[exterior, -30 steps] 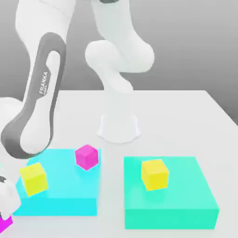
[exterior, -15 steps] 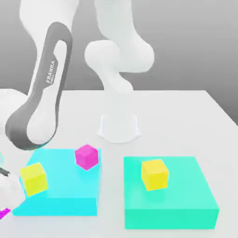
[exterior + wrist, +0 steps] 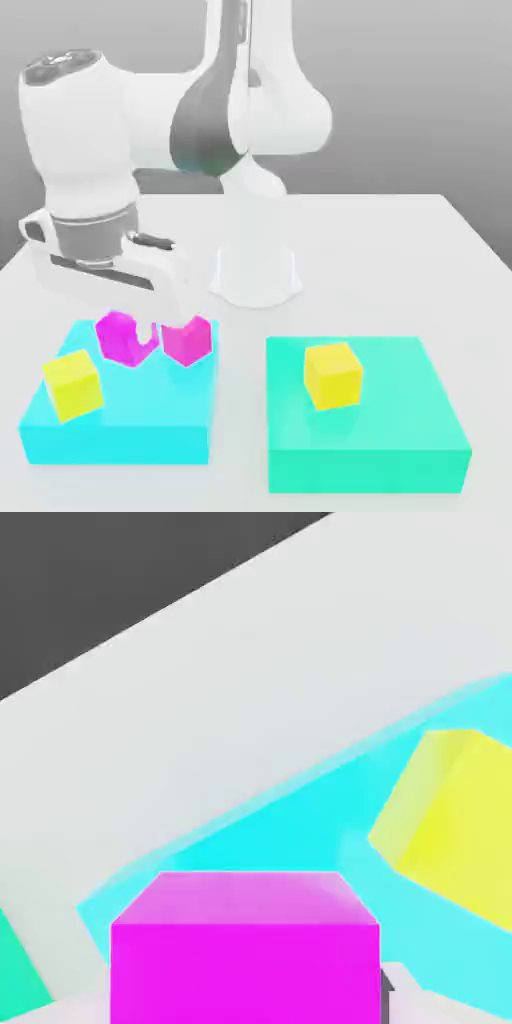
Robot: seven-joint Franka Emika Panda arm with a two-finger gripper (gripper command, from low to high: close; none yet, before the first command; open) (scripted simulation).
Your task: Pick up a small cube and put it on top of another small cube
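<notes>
The pincer [image 3: 137, 330] hung over the cyan block [image 3: 120, 425], pinching the held cube [image 3: 120, 338] between its fingers. That magenta cube was just above the block's far edge, close beside the other magenta cube [image 3: 187, 339], which sat on the block's far corner at about 3 o'clock from the held one. In the exterior view one white fingertip [image 3: 153, 331] showed between the two magenta cubes. Whether the two cubes touched could not be told.

A yellow cube [image 3: 72, 385] rested on the cyan block at about 8 o'clock from the held cube, well apart from it. A second yellow cube [image 3: 333, 375] sat on the teal block [image 3: 365, 430], at 3 o'clock from the cyan block across a strip of white table [image 3: 400, 250].

In the hand view the held cube [image 3: 245, 947] stood close up, with the cyan block [image 3: 300, 822] under it and the yellow cube [image 3: 450, 817] tilted beyond.
</notes>
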